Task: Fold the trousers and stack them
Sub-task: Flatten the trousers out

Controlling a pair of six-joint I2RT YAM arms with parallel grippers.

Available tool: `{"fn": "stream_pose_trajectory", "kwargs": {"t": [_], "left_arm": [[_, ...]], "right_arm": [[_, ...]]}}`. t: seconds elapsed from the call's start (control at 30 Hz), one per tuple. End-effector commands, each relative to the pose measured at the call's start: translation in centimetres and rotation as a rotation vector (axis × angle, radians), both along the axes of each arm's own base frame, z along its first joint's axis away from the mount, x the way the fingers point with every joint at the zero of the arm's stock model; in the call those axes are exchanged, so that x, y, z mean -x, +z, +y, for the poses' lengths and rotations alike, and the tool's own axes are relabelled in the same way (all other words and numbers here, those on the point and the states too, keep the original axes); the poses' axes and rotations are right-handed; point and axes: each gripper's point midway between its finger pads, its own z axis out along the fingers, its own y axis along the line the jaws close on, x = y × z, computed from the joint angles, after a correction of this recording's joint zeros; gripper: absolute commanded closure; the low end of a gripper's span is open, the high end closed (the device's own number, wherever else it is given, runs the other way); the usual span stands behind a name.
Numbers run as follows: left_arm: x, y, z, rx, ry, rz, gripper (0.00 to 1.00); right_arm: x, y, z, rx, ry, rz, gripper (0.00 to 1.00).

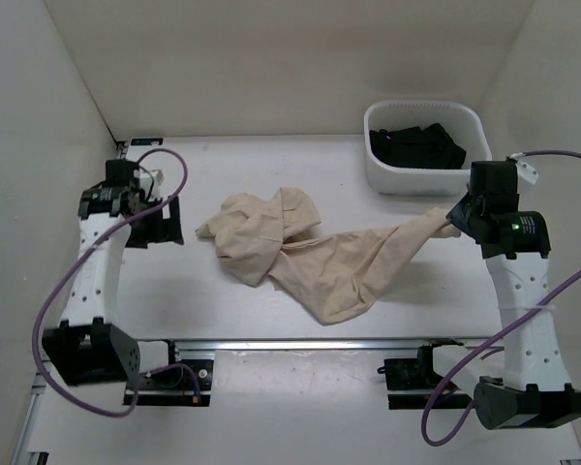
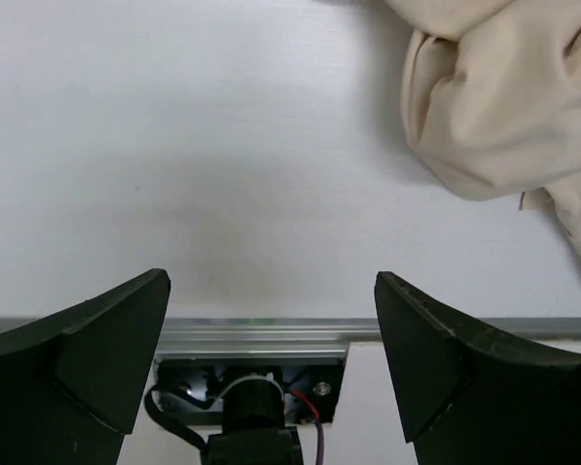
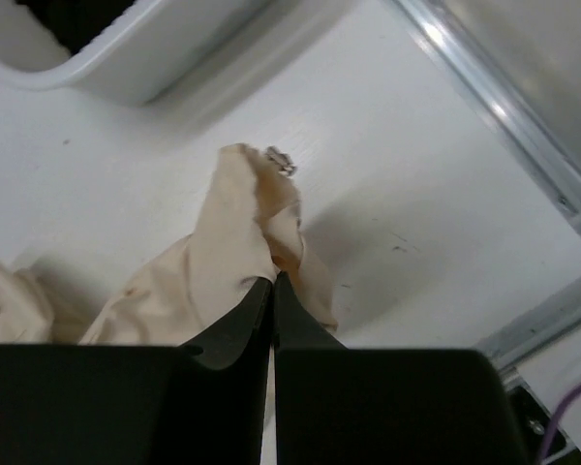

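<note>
The beige trousers (image 1: 300,247) lie crumpled on the white table, bunched at the middle, with one part stretched to the right. My right gripper (image 1: 457,215) is shut on the end of that stretched part (image 3: 242,242) and holds it lifted high above the table; a small metal fastener shows at the cloth's tip. My left gripper (image 1: 160,223) is open and empty, left of the bunched cloth and apart from it. In the left wrist view the trousers (image 2: 504,97) fill the upper right corner, beyond my open fingers (image 2: 107,349).
A white plastic basket (image 1: 381,170) holding a black garment (image 1: 416,145) stands at the back right, just beyond my right gripper. A metal rail (image 1: 300,344) runs along the table's near edge. White walls close in the left, back and right.
</note>
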Motion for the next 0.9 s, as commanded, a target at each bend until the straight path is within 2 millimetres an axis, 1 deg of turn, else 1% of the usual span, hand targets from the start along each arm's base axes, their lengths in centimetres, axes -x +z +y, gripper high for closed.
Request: {"fn": "stream_pose_trajectory", "kwargs": {"t": [0.0,0.03,0.07,0.1,0.13,0.17,0.2,0.23,0.27,0.33,0.37,0.4,0.43,0.47,0.5,0.53,0.57,0.6,0.63,0.67,0.7,0.73,0.77,0.8,0.83,0.87], "left_arm": [[-4.7,0.6,-4.0,0.011,-0.161,-0.044,0.02],[-5.2,-0.3,-6.6,-0.010,-0.253,-0.006,0.02],[-5.7,0.0,-8.2,-0.028,-0.303,-0.016,0.01],[-6.2,-0.2,-9.6,-0.053,-0.347,-0.023,0.00],[-6.0,-1.4,-12.3,-0.082,-0.435,0.000,0.00],[-6.4,-1.7,-12.9,-0.132,-0.453,-0.008,0.00],[-7.0,-2.9,-13.9,-0.157,-0.478,0.006,0.00],[-6.9,-3.5,-15.3,-0.177,-0.519,0.005,0.00],[-7.4,-4.0,-15.6,-0.208,-0.522,0.000,0.00],[-8.1,-5.7,-16.2,-0.221,-0.532,0.015,0.00],[-8.2,-7.2,-16.7,-0.230,-0.547,0.050,0.00],[-8.3,-8.1,-16.5,-0.247,-0.543,0.067,0.00],[-8.6,-8.5,-16.4,-0.260,-0.539,0.071,0.03],[-8.8,-9.4,-16.4,-0.272,-0.537,0.084,0.13],[-8.8,-9.4,-16.2,-0.282,-0.533,0.082,0.26],[-9.1,-9.4,-16.3,-0.279,-0.532,0.071,0.72],[-9.2,-9.4,-16.1,-0.289,-0.527,0.069,0.86],[-9.4,-9.0,-15.7,-0.295,-0.514,0.060,0.86],[-10.1,-7.8,-15.7,-0.303,-0.501,0.021,0.86],[-10.6,-6.8,-15.1,-0.310,-0.475,-0.008,0.86],[-11.5,-4.6,-13.7,-0.308,-0.423,-0.065,0.86],[-12.6,-2.0,-12.9,-0.301,-0.380,-0.135,0.86],[-13.1,1.2,-11.7,-0.284,-0.330,-0.216,0.86],[-13.7,3.5,-10.3,-0.275,-0.282,-0.270,0.86],[-14.7,6.8,-7.4,-0.246,-0.193,-0.347,0.86],[-14.8,8.7,-5.7,-0.234,-0.146,-0.393,0.86]], "right_arm": [[-2.3,0.6,2.7,-0.076,0.143,-0.077,1.00],[-2.3,0.3,2.6,-0.084,0.123,-0.074,1.00],[-2.3,0.2,2.6,-0.084,0.123,-0.074,1.00],[-2.2,-0.2,2.4,-0.078,0.115,-0.054,1.00],[-2.2,-0.2,2.4,-0.078,0.115,-0.054,1.00],[-1.9,-0.4,2.2,-0.072,0.108,-0.039,1.00],[-1.5,-0.7,2.2,-0.064,0.114,-0.017,1.00],[-1.1,-1.1,1.9,-0.054,0.104,-0.003,1.00],[-0.7,-1.6,1.9,-0.054,0.103,0.018,1.00],[-0.2,-1.7,1.6,-0.046,0.095,0.011,1.00],[0.0,-2.5,1.4,-0.056,0.077,0.028,1.00],[0.2,-2.2,1.5,-0.063,0.070,0.011,1.00],[0.6,-2.6,1.4,-0.063,0.070,0.024,1.00],[0.6,-2.6,1.5,-0.070,0.063,0.021,1.00],[0.8,-2.7,1.5,-0.070,0.062,0.021,1.00],[1.0,-2.9,1.4,-0.070,0.062,0.032,1.00],[1.0,-2.9,1.4,-0.070,0.062,0.032,1.00],[1.2,-2.6,1.1,-0.059,0.051,0.021,1.00],[1.7,-2.9,0.6,-0.035,0.027,0.042,1.00],[1.9,-2.5,0.0,-0.015,0.007,0.039,1.00],[2.0,-1.0,-0.6,0.011,-0.020,0.012,1.00],[2.9,-0.2,-1.5,0.047,-0.056,0.018,1.00],[3.0,2.9,-3.5,0.133,-0.131,-0.031,1.00],[3.5,4.8,-4.6,0.183,-0.172,-0.054,1.00],[4.2,6.5,-5.6,0.233,-0.210,-0.067,1.00],[4.5,8.3,-6.6,0.283,-0.252,-0.085,1.00]]}}
